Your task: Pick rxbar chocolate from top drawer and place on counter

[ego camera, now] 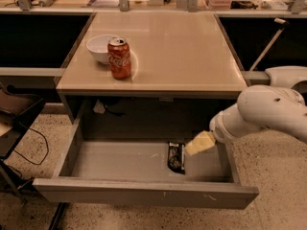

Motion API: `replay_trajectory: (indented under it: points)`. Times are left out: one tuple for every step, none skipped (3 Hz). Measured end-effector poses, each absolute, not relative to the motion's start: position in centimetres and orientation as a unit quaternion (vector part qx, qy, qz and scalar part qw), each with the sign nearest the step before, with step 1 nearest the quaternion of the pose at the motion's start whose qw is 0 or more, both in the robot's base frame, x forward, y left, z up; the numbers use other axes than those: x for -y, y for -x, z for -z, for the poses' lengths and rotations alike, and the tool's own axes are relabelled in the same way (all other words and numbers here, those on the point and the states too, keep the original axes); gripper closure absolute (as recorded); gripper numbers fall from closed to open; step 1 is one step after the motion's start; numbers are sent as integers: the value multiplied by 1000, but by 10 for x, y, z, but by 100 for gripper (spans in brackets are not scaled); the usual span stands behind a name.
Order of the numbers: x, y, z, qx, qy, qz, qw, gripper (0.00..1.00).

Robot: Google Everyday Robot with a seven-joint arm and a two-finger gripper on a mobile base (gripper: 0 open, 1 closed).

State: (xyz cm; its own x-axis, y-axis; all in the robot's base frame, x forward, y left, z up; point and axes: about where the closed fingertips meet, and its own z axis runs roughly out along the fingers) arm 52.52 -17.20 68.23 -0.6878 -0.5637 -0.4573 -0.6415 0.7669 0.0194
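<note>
The rxbar chocolate [176, 156], a small flat black-wrapped bar, lies on the grey bottom of the open top drawer [120, 162], right of its middle. My gripper [199, 143], with pale yellowish fingers, hangs inside the drawer's right end, just right of the bar and slightly above it, not holding it. The white arm reaches in from the right over the drawer's side. The beige counter [192, 51] spreads above the drawer.
A red soda can [119, 58] and a white bowl [100, 48] stand on the counter's left part. The drawer's scuffed front panel [144, 193] juts toward the camera. A dark chair [14, 114] and cable lie at the left. Cluttered benches run behind.
</note>
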Motion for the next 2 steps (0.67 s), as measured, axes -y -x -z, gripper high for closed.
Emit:
replay_trajectory:
  points:
    - [171, -576, -673, -915, 277, -120, 267, 0]
    - [170, -570, -672, -915, 276, -117, 268, 0]
